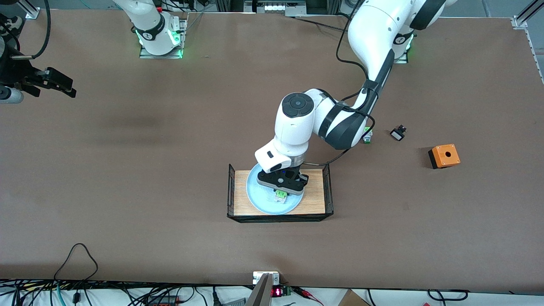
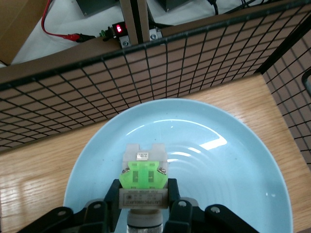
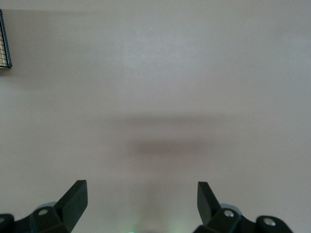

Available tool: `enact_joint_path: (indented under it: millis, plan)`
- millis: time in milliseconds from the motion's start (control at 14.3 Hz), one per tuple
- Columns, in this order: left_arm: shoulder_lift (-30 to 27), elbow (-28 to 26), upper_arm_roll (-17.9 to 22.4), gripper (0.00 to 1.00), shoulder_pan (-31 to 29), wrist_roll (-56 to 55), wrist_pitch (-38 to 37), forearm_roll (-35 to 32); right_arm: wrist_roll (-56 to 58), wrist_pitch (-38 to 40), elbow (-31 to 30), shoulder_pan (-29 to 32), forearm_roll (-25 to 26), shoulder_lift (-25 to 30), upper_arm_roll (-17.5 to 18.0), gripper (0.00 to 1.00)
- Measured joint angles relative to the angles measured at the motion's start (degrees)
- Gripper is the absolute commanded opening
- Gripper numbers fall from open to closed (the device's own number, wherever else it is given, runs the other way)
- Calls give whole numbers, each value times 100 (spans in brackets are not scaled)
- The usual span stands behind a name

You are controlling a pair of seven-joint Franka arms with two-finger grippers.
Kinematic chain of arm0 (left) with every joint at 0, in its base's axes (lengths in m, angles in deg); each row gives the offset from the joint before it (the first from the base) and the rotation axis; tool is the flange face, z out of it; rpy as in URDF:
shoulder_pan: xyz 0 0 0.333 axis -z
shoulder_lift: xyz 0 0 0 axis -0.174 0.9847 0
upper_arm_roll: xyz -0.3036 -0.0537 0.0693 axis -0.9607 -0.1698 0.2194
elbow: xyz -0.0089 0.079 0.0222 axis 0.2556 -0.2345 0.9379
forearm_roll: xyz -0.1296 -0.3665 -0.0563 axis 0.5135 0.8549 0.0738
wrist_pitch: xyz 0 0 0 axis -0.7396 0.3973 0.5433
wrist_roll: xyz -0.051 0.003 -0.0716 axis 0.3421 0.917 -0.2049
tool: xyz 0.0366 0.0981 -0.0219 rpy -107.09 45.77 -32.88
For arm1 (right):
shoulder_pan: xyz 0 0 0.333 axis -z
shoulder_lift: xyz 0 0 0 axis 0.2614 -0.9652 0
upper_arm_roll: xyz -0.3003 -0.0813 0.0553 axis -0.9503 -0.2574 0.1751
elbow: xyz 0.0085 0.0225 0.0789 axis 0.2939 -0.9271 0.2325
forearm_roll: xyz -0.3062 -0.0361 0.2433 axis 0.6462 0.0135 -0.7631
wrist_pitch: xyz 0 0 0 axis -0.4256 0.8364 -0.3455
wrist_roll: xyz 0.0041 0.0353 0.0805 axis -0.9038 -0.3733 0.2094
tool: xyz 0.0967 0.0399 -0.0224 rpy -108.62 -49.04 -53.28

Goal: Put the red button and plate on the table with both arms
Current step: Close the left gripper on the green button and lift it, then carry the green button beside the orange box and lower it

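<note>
Brown table (image 1: 127, 191) fills the scene, with a small wood tray (image 1: 316, 204) with black mesh ends near its middle. On the tray lies the light-blue plate (image 1: 257, 197), and on the plate sits the red button (image 1: 281, 196); its whitish body and green block show, while its cap is hidden by the gripper. The left gripper (image 1: 282, 191) is down over the plate, and in the left wrist view its 2 fingers (image 2: 173, 191) sit tight against the sides of the button (image 2: 144, 177), gripping it just above the plate (image 2: 233, 165).

The right gripper (image 1: 63, 87) waits above the table, well apart from the tray toward the right arm's end, its fingers (image 3: 75, 196) spread wide with nothing between them.

Also well apart from the tray, toward the left arm's end, lie a green-capped switch (image 1: 368, 137), a small black-and-white part (image 1: 398, 133) and an orange box (image 1: 444, 156).
</note>
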Motion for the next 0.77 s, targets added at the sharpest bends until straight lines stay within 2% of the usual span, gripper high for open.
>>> enact_joint_path:
  millis: [209, 488, 767]
  plan:
    - [-254, 182, -3, 28, -4, -29, -528, 0, 0, -7, 0, 15, 0, -9, 0, 100]
    - [-977, 237, -3, 28, -10, -58, -1920, 78, 0, -116, 11, 17, -1, -58, 0, 100]
    - [-1424, 234, 2, 28, -119, 93, -3284, 83, 0, -150, 16, 21, -1, -64, -1, 100]
